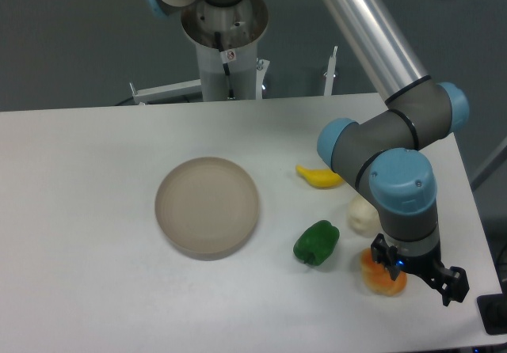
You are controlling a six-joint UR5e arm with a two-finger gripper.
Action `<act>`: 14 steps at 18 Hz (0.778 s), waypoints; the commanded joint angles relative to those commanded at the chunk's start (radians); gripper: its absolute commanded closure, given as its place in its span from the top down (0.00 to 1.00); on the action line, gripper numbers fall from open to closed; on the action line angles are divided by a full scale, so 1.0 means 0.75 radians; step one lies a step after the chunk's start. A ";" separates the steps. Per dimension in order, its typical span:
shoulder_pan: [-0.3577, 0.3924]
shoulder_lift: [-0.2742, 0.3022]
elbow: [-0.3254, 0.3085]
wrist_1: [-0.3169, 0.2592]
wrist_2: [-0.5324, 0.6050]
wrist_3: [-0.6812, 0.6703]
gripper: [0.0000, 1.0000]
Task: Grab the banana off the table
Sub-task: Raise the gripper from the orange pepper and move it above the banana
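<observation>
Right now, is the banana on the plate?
No. The banana lies on the bare table, to the right of the plate and apart from it.

A round beige plate (207,206) sat mid-table. At its three o'clock lay a green pepper (316,242). Further toward three o'clock was a white bulb (361,217), and at the bulb's six o'clock an orange lumpy fruit (380,278).

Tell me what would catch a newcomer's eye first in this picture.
The grey-and-blue robot arm dominates the right side, its gripper low over the orange fruit. Left of it sits a round beige plate, with the banana and green pepper between.
</observation>
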 joint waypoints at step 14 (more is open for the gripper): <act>0.012 0.206 -0.210 -0.065 -0.014 0.016 1.00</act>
